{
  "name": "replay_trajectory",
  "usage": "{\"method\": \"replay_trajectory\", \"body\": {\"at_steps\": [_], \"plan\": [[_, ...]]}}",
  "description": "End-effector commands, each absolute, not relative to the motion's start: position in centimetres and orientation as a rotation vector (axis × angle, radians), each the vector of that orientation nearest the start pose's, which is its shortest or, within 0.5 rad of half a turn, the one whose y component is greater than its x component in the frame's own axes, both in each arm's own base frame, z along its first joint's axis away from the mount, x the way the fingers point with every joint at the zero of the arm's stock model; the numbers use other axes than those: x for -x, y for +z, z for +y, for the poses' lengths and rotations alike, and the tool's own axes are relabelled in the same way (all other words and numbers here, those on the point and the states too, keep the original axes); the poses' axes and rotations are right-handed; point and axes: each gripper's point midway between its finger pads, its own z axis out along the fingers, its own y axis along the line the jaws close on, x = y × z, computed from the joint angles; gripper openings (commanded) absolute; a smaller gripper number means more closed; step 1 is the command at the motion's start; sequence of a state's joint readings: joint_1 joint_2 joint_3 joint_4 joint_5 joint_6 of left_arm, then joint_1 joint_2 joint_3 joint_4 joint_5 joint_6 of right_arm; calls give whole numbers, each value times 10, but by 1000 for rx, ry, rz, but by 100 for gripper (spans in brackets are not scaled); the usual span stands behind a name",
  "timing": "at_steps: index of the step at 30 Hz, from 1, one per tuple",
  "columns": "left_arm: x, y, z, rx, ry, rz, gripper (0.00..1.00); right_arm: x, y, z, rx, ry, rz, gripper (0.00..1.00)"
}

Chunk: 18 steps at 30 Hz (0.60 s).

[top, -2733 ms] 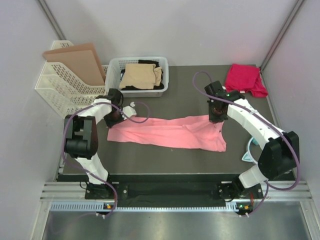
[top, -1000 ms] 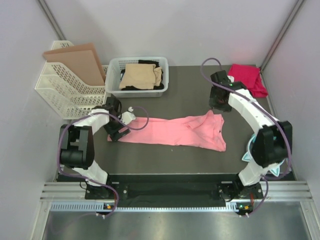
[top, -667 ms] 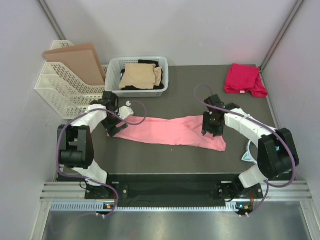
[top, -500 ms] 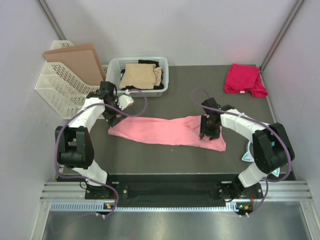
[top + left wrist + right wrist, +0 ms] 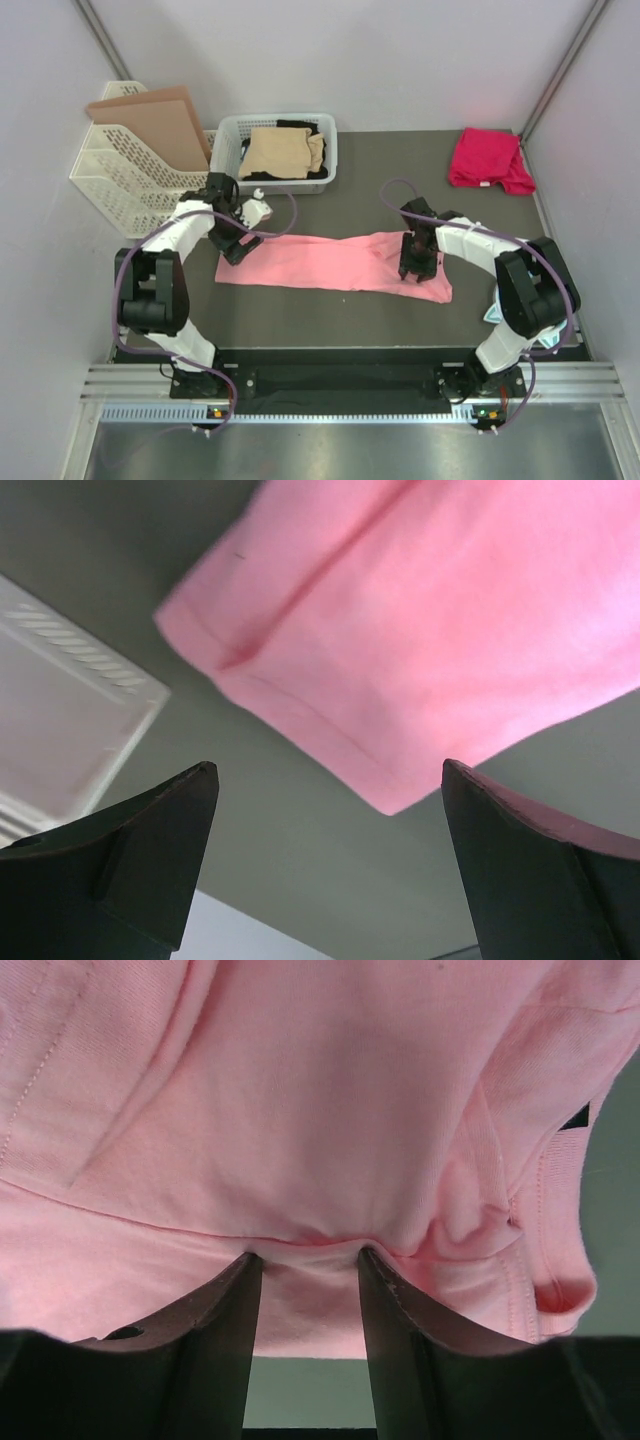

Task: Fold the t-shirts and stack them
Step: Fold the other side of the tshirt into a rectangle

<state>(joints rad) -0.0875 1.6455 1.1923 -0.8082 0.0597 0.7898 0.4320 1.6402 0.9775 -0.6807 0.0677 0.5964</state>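
Observation:
The salmon pink t-shirt [image 5: 330, 262] lies in a long band across the middle of the dark table [image 5: 380, 190]. My right gripper [image 5: 415, 262] presses down on its right part. In the right wrist view the fingers [image 5: 215, 1330] dig into the pink cloth [image 5: 300, 1090], and a ridge of it is gathered between the partly closed jaws [image 5: 305, 1255]. My left gripper [image 5: 233, 243] hovers wide open over the shirt's left end. The shirt's corner [image 5: 400, 630] shows beyond its tips [image 5: 328, 770], with nothing between them. The magenta-red t-shirt [image 5: 490, 158] lies folded at the back right.
A white basket [image 5: 228, 150] at the back holds a tan shirt [image 5: 282, 152] over a black one [image 5: 300, 127]. A white file rack [image 5: 120, 185] with a brown board [image 5: 155, 120] stands at the back left. A teal headband [image 5: 492, 312] peeks out by the right arm.
My right gripper came down from the back right onto the shirt's right part and its jaws opened partway. My left gripper shifted slightly at the shirt's left end, opening wide.

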Motion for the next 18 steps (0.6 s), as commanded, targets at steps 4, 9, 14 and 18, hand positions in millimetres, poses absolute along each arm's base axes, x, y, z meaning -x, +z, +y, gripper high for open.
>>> {"method": "replay_trajectory", "body": {"at_steps": [4,9,14,18], "plan": [[-308,47,-1,-1145,29,2628,98,-265,22,116,-250,-61,2866,43],[-304,38,0,-1035,-73,2688,97,-264,23,103,-262,-124,2862,41],[-304,42,9,-915,-187,2715,97,-260,17,90,-302,-157,2878,40],[-309,56,7,-828,-339,2704,97,-258,16,75,-322,-201,2883,39]]}}
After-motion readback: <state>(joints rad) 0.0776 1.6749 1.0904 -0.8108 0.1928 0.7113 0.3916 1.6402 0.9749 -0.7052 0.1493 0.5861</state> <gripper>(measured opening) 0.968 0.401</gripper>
